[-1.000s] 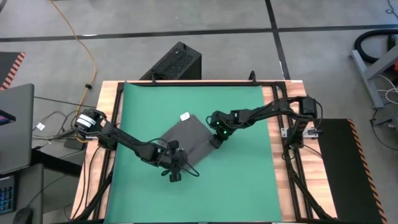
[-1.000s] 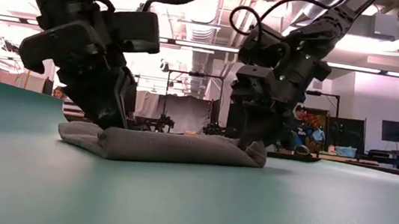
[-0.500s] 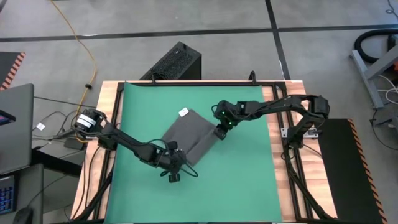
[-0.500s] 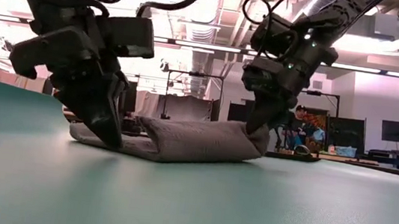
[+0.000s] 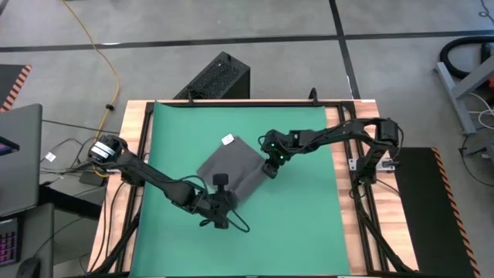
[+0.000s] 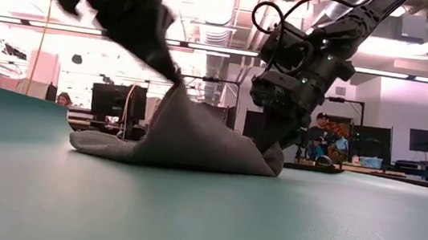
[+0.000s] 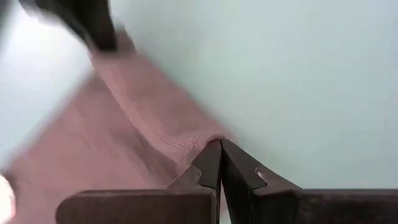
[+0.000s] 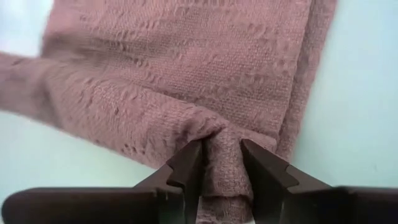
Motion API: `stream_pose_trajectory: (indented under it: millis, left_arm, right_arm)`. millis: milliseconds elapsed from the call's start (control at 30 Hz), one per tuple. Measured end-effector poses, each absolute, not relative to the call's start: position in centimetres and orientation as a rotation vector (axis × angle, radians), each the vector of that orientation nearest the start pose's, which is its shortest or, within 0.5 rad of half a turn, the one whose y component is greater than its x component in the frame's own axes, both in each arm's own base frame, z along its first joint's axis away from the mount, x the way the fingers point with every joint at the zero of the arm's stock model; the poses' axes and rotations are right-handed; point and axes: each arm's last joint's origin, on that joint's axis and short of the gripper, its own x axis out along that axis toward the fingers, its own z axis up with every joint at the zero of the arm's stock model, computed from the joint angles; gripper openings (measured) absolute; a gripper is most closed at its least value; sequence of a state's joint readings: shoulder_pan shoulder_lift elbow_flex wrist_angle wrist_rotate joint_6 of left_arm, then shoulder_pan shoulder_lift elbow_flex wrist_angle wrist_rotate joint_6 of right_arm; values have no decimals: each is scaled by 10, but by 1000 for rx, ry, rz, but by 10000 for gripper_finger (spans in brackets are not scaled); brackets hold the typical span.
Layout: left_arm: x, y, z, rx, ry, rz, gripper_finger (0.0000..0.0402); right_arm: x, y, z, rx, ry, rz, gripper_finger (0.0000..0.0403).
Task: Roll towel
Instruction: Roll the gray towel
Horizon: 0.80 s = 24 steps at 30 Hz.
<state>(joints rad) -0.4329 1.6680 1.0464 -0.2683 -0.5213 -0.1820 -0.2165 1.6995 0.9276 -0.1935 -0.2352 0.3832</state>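
From above, the towel (image 5: 233, 167) lies near the middle of the green mat (image 5: 309, 224) that covers the table (image 5: 345, 255), set at a slant, with its small white tag (image 5: 228, 141) at the far corner. The left gripper (image 5: 221, 183) sits at the towel's near corner, its arm reaching in from the table's left edge. The right gripper (image 5: 269, 167) is at the towel's right corner, its arm stretching in from the right side.

From table height, the towel (image 6: 175, 142) is pulled up into a peak on one side, where the left gripper (image 6: 172, 75) holds it above the mat (image 6: 203, 216). The rest of the cloth lies flat and spreads out to the left. The right gripper (image 6: 274, 147) is down low at the towel's other end, close to the mat.

In the left wrist view, the left gripper (image 7: 220, 147) has its fingers pressed together on the hem of the towel (image 7: 118, 143), with the mat (image 7: 280, 74) beyond.

In the right wrist view, the right gripper (image 8: 222, 149) has a raised fold of the towel (image 8: 186, 68) between its two part-open fingers, and the mat (image 8: 367, 93) shows alongside the cloth.
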Motion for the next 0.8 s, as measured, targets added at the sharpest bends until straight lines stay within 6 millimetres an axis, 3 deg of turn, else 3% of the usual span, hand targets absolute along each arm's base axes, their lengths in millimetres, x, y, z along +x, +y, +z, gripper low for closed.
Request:
stream_pose_trajectory:
  millis: [100, 267, 500, 800]
  left_arm:
    - [325, -129, 214, 260, 705, 133, 0]
    - [327, -121, 208, 178, 743, 139, 0]
    - [338, -122, 215, 195, 614, 87, 0]
    - [354, -94, 170, 237, 808, 68, 0]
  right_arm:
    - [320, -63, 153, 574, 963, -168, 132]
    - [322, -61, 151, 574, 966, -163, 132]
    - [322, -60, 151, 571, 966, -163, 132]
    - [322, -59, 150, 569, 977, -161, 132]
